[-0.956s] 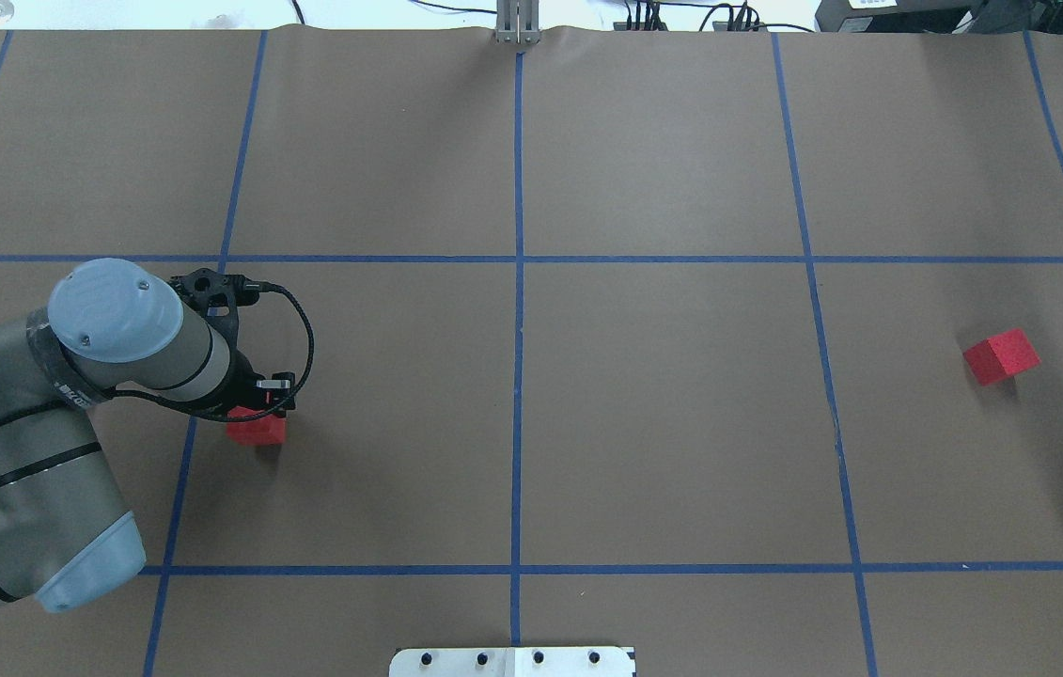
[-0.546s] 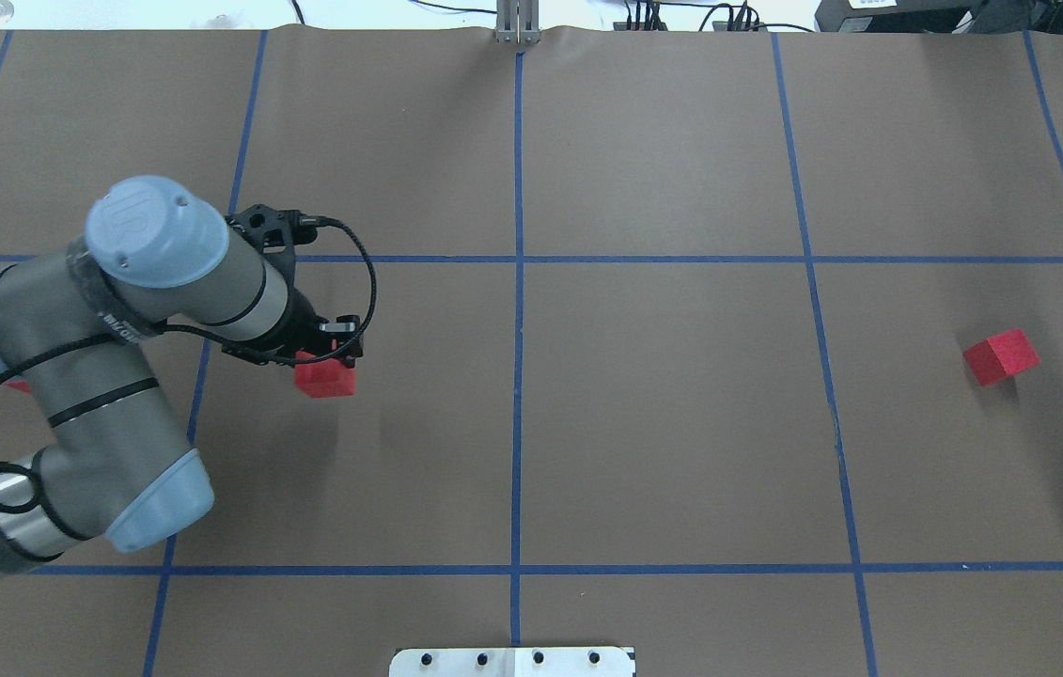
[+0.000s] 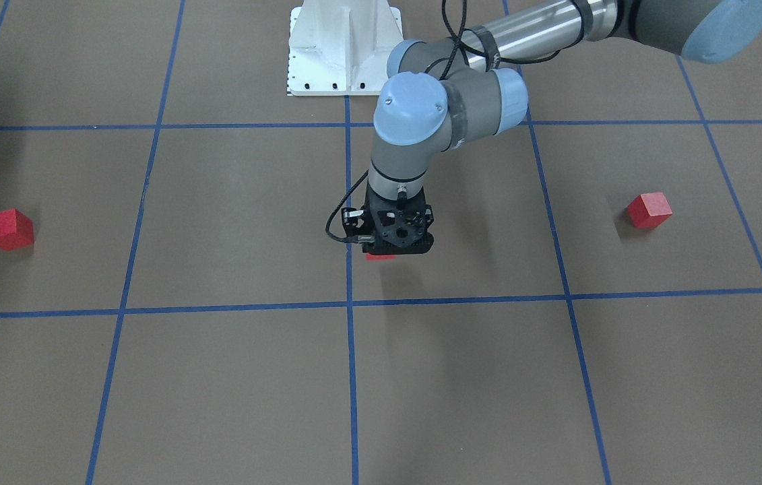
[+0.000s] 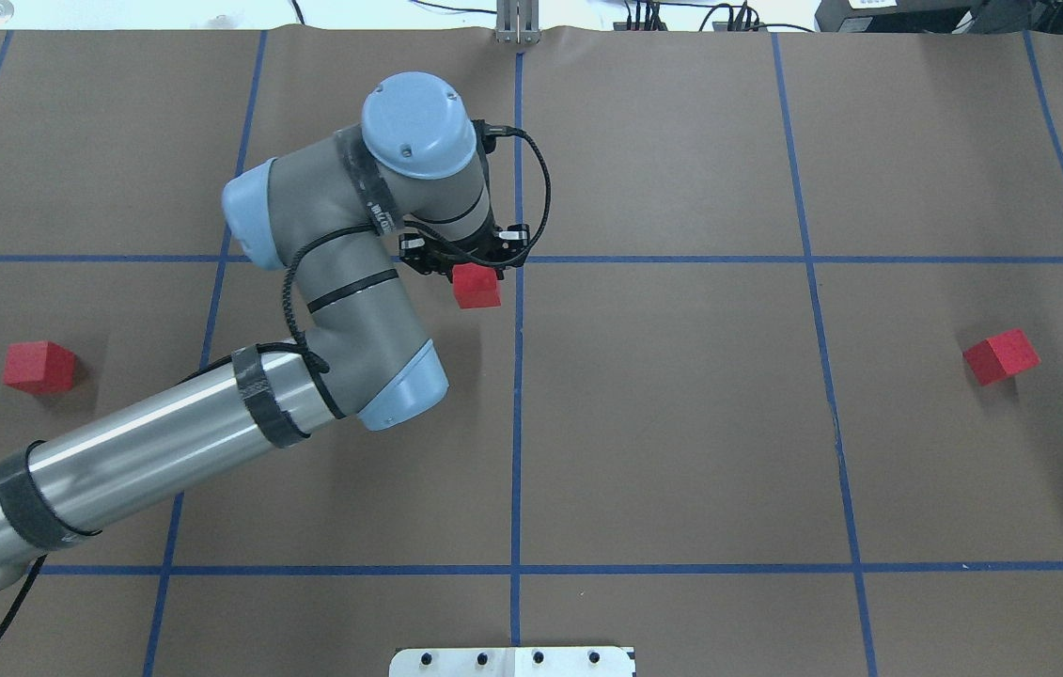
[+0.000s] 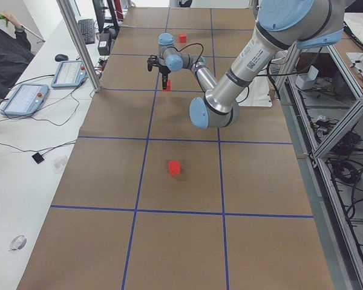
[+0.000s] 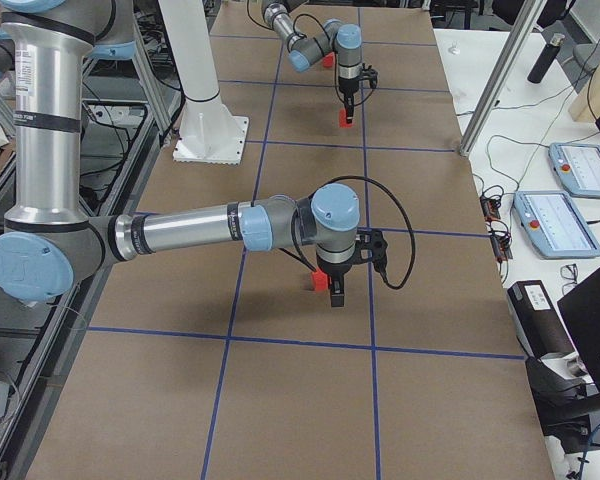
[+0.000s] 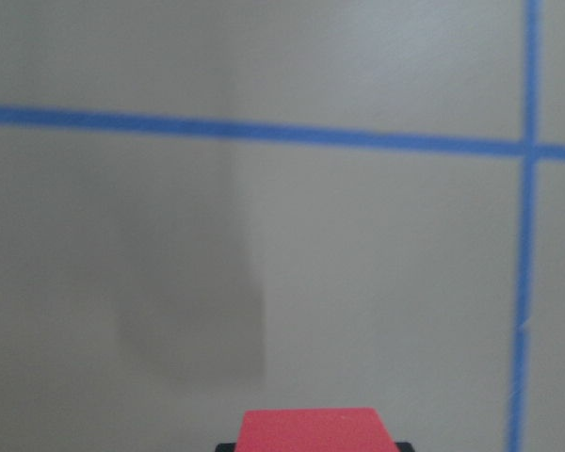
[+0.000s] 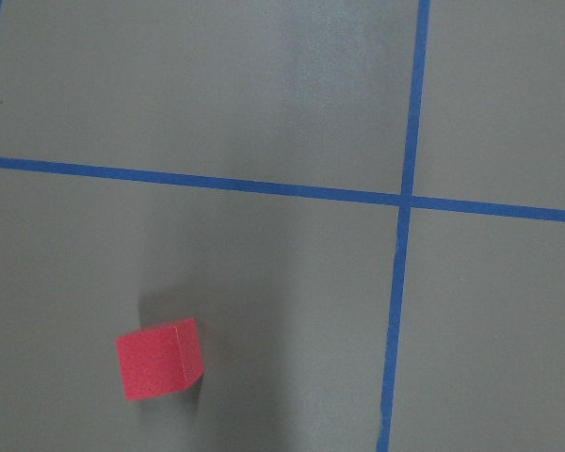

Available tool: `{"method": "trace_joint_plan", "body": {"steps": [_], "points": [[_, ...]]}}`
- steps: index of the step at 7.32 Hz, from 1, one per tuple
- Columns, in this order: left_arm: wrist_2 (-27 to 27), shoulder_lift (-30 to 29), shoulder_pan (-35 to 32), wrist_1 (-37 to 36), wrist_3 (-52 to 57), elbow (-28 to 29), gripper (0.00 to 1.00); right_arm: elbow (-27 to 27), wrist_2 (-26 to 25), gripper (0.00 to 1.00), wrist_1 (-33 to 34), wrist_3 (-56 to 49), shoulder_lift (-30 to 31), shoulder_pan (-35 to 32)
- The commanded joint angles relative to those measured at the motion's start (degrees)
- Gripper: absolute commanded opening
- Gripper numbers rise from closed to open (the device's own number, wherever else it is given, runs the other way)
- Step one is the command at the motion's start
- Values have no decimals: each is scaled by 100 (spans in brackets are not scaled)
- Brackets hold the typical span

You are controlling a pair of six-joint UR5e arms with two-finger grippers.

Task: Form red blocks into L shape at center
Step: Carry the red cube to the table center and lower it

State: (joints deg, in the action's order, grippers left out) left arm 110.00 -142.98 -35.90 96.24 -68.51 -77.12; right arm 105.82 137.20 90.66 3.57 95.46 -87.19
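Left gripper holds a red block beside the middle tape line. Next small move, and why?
Probably lower it straight down. The left gripper is shut on the red block beside the middle tape line, and the wrist view's distant shadow suggests it hangs above the table.

blocks (image 4: 1001,356): matt red, slightly grainy faces. counter (image 4: 681,423): matt brown paper, blue tape (image 4: 516,423) lines. arm tube (image 4: 146,447): shiny bare metal; joint caps (image 4: 418,125): smooth blue plastic.

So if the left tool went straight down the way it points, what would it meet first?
Probably the bare brown paper beside the middle tape line; its held red block would land first. Height unclear.
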Motion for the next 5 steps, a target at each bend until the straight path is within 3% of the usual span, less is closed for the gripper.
{"method": "trace_joint_plan", "body": {"steps": [1, 5], "points": [[-119, -397, 179, 17, 13, 531, 0, -9, 8, 99, -13, 12, 8, 0], [-383, -406, 408, 70, 13, 776, 0, -27, 17, 99, -4, 12, 17, 0]]}}
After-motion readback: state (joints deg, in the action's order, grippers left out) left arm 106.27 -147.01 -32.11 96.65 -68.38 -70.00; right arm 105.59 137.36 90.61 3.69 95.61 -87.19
